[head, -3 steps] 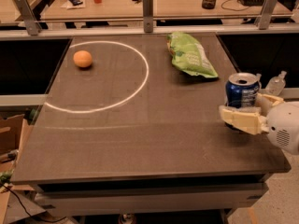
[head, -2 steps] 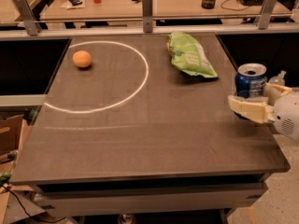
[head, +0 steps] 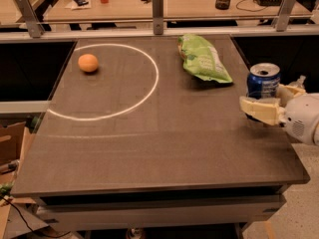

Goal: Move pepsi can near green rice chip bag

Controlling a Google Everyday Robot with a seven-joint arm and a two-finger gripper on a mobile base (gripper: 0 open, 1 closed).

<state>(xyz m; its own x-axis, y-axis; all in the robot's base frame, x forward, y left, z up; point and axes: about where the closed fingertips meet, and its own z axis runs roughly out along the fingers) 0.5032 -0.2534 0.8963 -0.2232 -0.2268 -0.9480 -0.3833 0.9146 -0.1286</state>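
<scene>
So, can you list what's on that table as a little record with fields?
gripper: at the table's right edge, shut on the pepsi can
pepsi can: upright, silver top showing
green rice chip bag: lying at the back, left of the can, not touching it
orange: far left, inside the white circle

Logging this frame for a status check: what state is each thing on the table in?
pepsi can: upright, held in the tool
green rice chip bag: lying flat, apart from the can
orange: resting inside the white circle
tool: at the table's right edge, shut on the can
</scene>
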